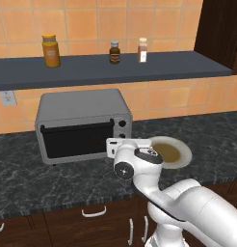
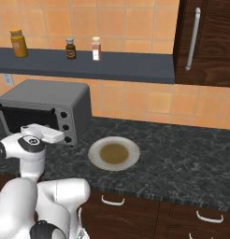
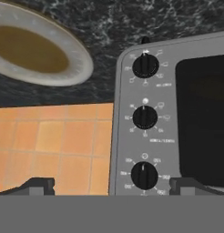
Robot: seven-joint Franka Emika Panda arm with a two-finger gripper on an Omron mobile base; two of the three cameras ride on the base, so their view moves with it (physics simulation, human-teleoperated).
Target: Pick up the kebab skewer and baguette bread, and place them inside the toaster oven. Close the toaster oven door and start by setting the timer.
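The grey toaster oven (image 1: pixel 77 108) (image 2: pixel 46 95) stands on the dark counter against the tiled wall. Its toaster oven door (image 1: pixel 77 140) (image 2: pixel 28 119) is shut, the glass dark. The kebab skewer and the baguette bread are hidden from view. My gripper (image 3: pixel 114 186) is open and empty, close in front of the oven's control panel (image 3: pixel 127 136). The column of three black knobs sits between its fingertips (image 3: pixel 38 185), with the nearest knob (image 3: pixel 144 175) just ahead. My white hand (image 1: pixel 121 147) (image 2: pixel 49 135) hovers at the oven's right front.
A round plate (image 1: pixel 184 153) (image 2: pixel 96 156) (image 3: pixel 82 68) with a brown centre and nothing on it lies right of the oven. A grey shelf (image 1: pixel 164 65) above carries an orange jar (image 1: pixel 51 50) and two small bottles (image 1: pixel 114 52). A dark cabinet (image 2: pixel 205 42) hangs at the right.
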